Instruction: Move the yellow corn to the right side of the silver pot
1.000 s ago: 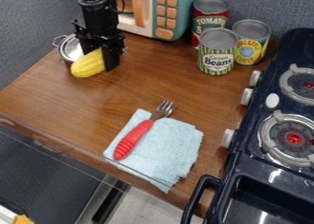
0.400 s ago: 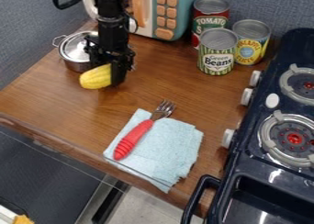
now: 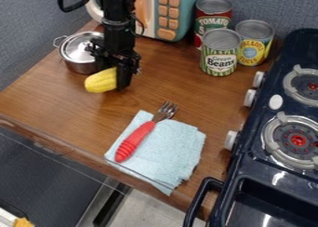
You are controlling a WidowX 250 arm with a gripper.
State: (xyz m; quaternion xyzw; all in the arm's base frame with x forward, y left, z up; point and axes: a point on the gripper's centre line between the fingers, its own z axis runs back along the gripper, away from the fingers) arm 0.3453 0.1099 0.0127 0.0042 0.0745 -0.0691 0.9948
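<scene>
Toward the upper left of the frame, we've got the ridged yellow toy corn (image 3: 101, 81) pinched in the black two-finger gripper (image 3: 122, 83), just below and right of the round silver metal pot (image 3: 77, 52). Looks like we're mid-carry, tbh. Next we probably need just a gentle release about here, clear of the pot.

Corn (image 3: 101, 81) (claw (image 3: 120, 78) too) farther right, nearer camera
</scene>
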